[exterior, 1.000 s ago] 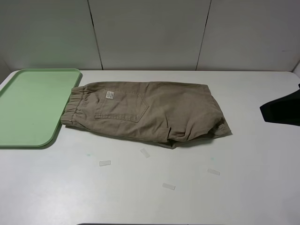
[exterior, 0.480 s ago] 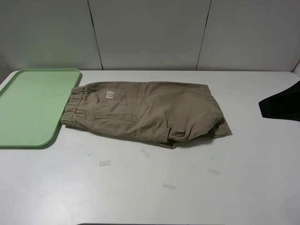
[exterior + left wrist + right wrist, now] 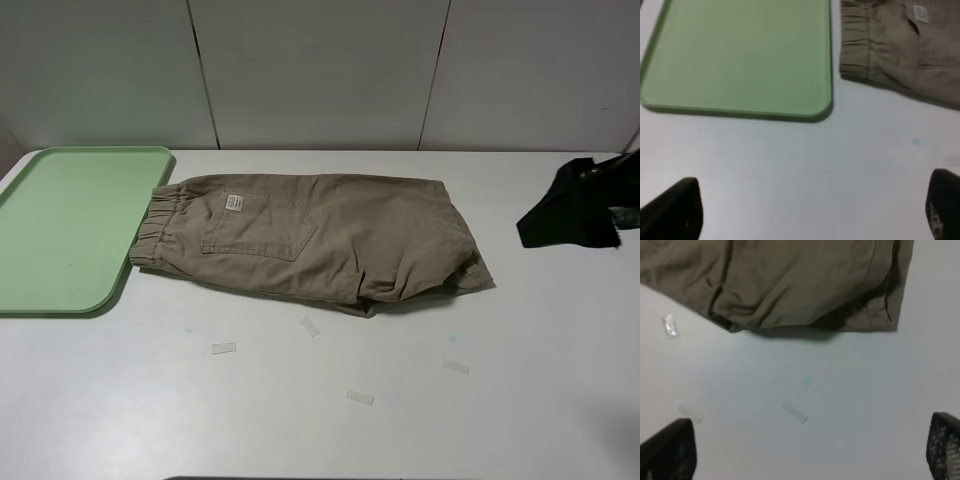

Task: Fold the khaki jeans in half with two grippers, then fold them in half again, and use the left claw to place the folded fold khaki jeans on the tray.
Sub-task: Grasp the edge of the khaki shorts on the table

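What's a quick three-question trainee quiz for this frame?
1. True or false: the tan-khaki cotton shorts lie inside the pale mint-green rectangular plastic tray.
2. The black metal right claw is: A open; B shut on the shorts; C shut, empty.
3. Fill in: the shorts' gathered elastic waistband lies nearest the ____.
Key: 1 false; 2 A; 3 tray.
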Action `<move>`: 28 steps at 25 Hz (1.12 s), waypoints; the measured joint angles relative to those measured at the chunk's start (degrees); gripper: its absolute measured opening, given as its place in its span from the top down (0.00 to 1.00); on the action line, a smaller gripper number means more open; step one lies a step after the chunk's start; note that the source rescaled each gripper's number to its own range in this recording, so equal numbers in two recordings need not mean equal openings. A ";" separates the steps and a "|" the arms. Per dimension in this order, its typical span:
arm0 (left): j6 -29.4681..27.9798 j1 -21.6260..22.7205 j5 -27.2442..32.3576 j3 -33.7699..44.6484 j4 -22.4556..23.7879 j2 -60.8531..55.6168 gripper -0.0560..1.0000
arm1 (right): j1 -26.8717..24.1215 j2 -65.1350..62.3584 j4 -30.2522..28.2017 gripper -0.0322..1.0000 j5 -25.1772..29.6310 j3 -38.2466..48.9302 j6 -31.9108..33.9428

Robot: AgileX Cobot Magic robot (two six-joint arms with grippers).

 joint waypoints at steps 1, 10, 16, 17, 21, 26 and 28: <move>0.01 0.67 0.00 0.00 0.00 0.00 0.12 | 0.00 2.59 -0.11 0.00 -1.37 0.00 0.41; 0.01 2.19 0.00 0.00 0.00 -0.11 0.12 | -0.64 28.67 -4.46 0.00 -9.09 -10.77 3.24; 0.01 2.19 0.05 0.00 0.00 -0.16 0.12 | -5.34 41.40 -7.36 0.00 -10.49 -18.35 5.07; 0.01 2.19 0.10 0.00 0.00 -0.18 0.12 | -5.86 43.15 -7.42 0.00 -10.94 -19.14 4.95; 0.01 2.19 0.09 0.00 0.00 -0.18 0.12 | -6.23 49.25 -8.19 0.00 -11.33 -21.58 3.48; 0.01 2.19 0.09 0.00 0.00 -0.18 0.12 | -6.23 54.59 -8.50 0.00 -12.17 -24.60 2.71; 0.01 2.19 0.09 0.00 0.00 -0.18 0.12 | -6.23 56.26 -8.42 0.00 -12.43 -25.68 1.92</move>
